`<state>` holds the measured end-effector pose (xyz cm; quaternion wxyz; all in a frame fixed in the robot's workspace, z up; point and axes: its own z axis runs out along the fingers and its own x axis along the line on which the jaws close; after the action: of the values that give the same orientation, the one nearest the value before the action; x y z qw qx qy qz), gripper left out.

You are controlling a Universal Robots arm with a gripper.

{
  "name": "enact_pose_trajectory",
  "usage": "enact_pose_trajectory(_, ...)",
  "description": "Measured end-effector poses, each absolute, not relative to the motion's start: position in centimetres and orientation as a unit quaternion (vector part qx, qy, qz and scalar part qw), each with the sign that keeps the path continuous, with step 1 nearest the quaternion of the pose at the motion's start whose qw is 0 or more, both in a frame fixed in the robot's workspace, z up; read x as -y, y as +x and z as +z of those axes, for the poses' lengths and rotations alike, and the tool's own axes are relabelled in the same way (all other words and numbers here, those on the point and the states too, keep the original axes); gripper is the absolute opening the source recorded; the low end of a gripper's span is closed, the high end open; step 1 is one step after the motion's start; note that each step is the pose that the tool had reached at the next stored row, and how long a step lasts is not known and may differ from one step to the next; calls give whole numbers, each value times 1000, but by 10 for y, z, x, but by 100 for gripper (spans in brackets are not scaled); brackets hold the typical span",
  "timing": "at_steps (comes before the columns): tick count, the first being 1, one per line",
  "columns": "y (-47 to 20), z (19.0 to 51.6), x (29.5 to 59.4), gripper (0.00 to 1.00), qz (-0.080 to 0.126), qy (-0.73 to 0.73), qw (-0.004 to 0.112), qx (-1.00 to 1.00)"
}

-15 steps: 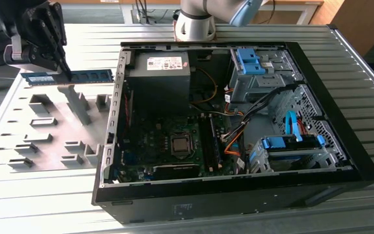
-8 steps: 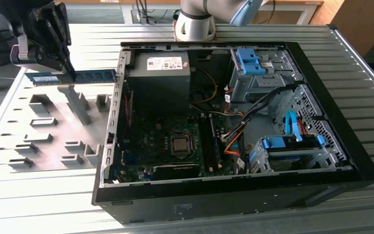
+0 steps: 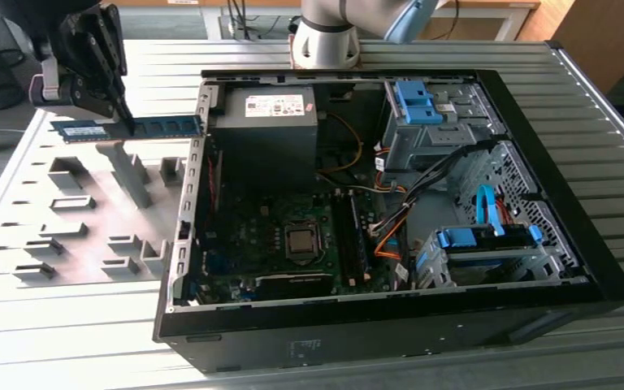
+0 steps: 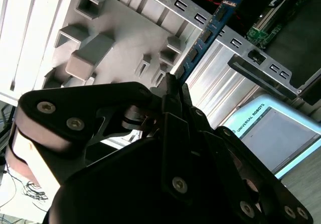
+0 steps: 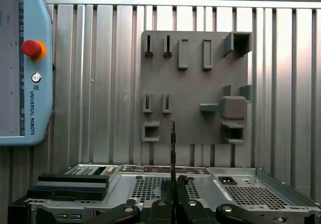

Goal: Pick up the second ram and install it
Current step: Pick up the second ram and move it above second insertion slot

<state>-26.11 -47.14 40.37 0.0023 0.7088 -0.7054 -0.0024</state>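
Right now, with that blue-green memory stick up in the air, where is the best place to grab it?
Across its two flat faces near mid-length, from the top edge, as the gripper grips the second ram now: it is thin and long, so a middle pinch likely balances it.

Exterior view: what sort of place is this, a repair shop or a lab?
Probably a robotics lab or test cell for PC assembly: an open desktop computer case sits on a ribbed aluminium table beside a grey fixture plate, and the gripper holds the second ram.
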Motion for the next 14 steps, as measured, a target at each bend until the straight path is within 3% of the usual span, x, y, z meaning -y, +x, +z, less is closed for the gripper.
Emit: enact_pose_trajectory(14,-226,404,471,14,-2,709,2,705)
